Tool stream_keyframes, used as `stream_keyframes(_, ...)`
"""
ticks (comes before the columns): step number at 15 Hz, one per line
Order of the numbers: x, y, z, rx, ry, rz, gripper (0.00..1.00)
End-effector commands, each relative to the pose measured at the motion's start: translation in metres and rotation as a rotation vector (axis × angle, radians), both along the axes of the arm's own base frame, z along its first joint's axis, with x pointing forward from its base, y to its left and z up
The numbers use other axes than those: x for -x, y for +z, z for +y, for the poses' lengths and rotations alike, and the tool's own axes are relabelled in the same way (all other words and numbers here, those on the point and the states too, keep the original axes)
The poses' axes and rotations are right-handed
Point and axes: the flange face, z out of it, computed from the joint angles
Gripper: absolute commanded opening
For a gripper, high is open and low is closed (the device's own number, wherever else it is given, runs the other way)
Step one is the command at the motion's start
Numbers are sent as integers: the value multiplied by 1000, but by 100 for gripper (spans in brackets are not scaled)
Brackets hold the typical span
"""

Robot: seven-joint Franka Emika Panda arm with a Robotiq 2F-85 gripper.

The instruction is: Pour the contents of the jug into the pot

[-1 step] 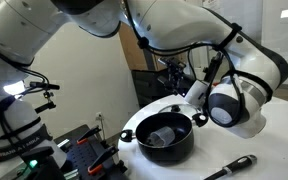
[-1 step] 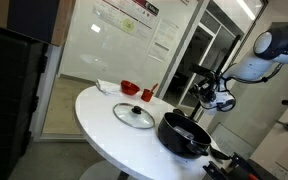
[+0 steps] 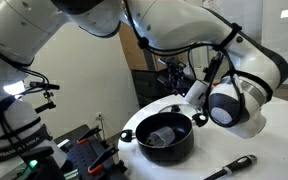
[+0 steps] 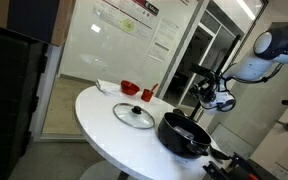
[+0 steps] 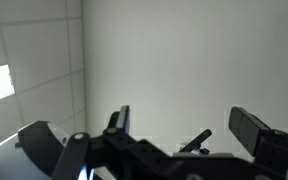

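Observation:
The black pot (image 3: 167, 146) with a shiny rim stands on the round white table in both exterior views, also at pot (image 4: 183, 136). The see-through jug (image 3: 158, 135) lies inside it as a pale shape. My gripper (image 3: 174, 76) hangs above and behind the pot, seen too in an exterior view as the gripper (image 4: 211, 94). In the wrist view the gripper (image 5: 189, 126) is open. Its dark fingers (image 5: 258, 134) stand wide apart, with only a pale wall between them. Neither the pot nor the jug shows in that view.
A flat glass lid (image 4: 134, 116) lies on the table (image 4: 96, 118) beside the pot. A red bowl (image 4: 130, 87) and a small red cup (image 4: 147, 94) stand at the far edge. A black-handled kitchen utensil (image 3: 230, 168) lies near the table's front.

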Motion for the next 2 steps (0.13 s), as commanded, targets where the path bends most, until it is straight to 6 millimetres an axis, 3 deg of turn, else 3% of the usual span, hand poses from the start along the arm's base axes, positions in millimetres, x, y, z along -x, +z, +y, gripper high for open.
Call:
stream_keyframes(1, 0, 0, 1, 1, 0, -1, 100)
stream_keyframes(2, 0, 0, 1, 1, 0, -1, 100)
